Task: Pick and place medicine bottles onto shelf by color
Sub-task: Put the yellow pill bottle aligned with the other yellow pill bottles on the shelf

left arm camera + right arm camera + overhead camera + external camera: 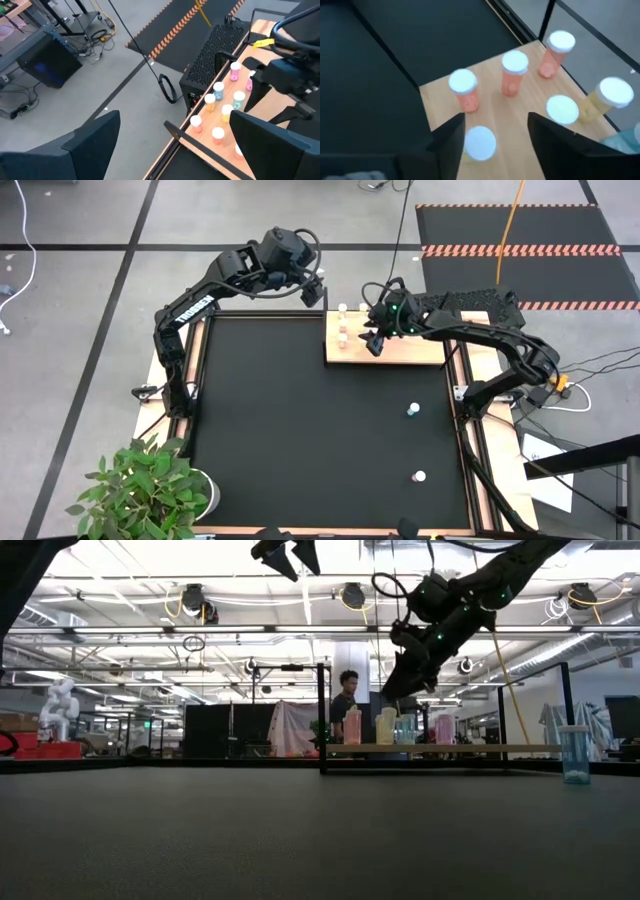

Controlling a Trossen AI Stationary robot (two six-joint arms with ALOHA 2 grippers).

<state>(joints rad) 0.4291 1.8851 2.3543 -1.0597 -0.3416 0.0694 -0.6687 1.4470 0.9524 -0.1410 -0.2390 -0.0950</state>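
The shelf (400,348) is a light wooden board lying on the far right part of the black mat (300,420). Several white-capped medicine bottles stand upright on its left end: orange ones (464,90) in a row, yellow ones (562,110), and blue, teal and pink ones (218,90). My right gripper (496,118) is open just above that end. One bottle (480,142) stands on the board under the gap, close to one finger. My left gripper (315,290) is open, raised high beyond the mat's far edge.
A blue bottle (412,410) and another white-capped bottle (419,476) stand on the mat's right side, nearer than the shelf. A potted plant (150,490) sits at the near left corner. A wooden frame (462,430) edges the mat. A person (347,690) stands far behind.
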